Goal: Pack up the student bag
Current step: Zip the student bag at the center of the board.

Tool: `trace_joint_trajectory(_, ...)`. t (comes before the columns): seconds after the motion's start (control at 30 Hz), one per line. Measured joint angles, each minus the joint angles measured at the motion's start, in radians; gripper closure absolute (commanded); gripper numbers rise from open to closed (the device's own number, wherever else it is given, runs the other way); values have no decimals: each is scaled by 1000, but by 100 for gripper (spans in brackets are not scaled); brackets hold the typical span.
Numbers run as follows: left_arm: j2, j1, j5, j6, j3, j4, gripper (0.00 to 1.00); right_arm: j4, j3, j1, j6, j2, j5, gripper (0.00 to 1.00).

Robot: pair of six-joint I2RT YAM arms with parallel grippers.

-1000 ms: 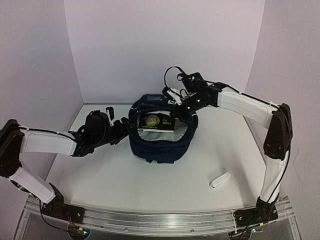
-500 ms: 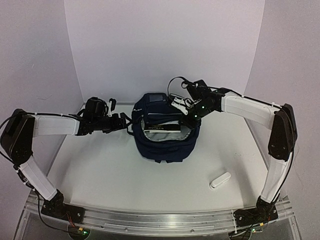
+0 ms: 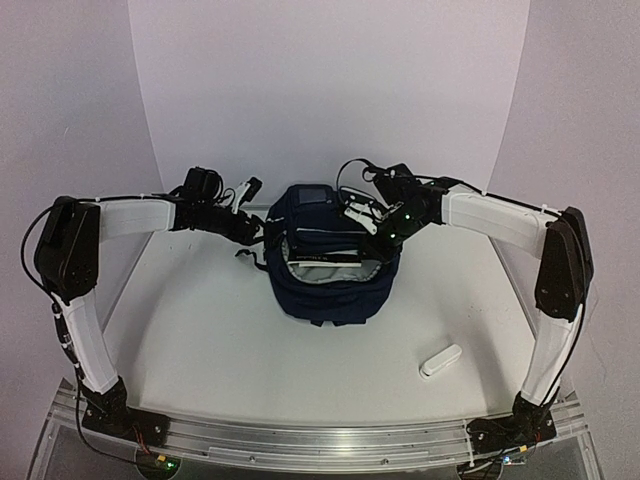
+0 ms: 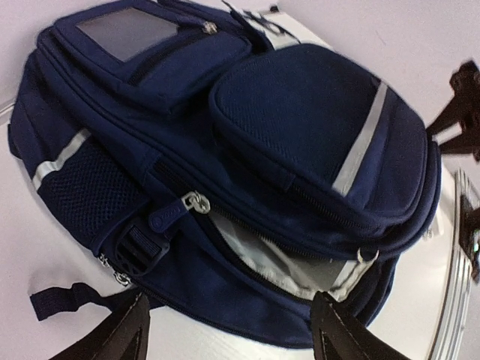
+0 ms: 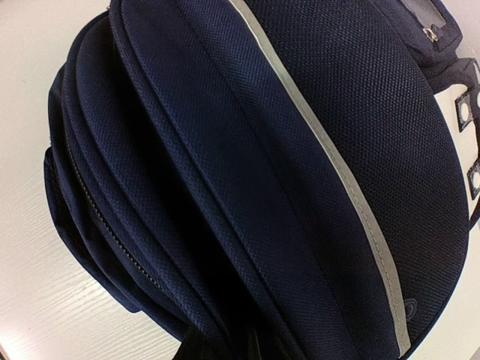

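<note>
Top view: student bag (image 3: 325,285) sits mid worktop (image 3: 200,340), toward the back wall. Main compartment is unzipped and gaping up, grey lining showing w/ a dark flat item (image 3: 322,258) tucked inside. My left fingers (image 3: 248,200) hover just beside the bag's left shoulder, spread wide, holding nothing. My right fingers (image 3: 362,218) are at the rim on the bag's right side, touching fabric. A small white oblong thing (image 3: 440,360) lies well apart, near-right on the worktop.

Left wrist view: shows what the top cam can't, the bag's front up close. Grey square label (image 4: 126,34), white stripe (image 4: 360,146), zip pull (image 4: 196,201) by the open mouth, loose strap (image 4: 67,300) on the worktop. My two left tips frame the bottom edge, far apart.

Right wrist view: only bag, v. close. Layered navy folds, the stripe again, white patches (image 5: 469,112) w/ eyelets at the right edge. My right fingers barely show at the bottom; they look narrow, pinched on a fold of the bag.

Surface + room: worktop is white, w/ faint grain in the right wrist view. Plain pale walls on three sides, metal rail (image 3: 320,440) along the near edge.
</note>
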Motion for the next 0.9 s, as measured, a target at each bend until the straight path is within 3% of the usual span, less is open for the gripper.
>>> trace_joint_trajectory(0.43, 236, 85, 219, 394, 252, -266, 44, -22, 7, -3, 2, 1, -12, 88)
trace_joint_trajectory(0.9, 365, 84, 280, 541, 442, -333, 48, -72, 44, -8, 3, 34, -50, 88)
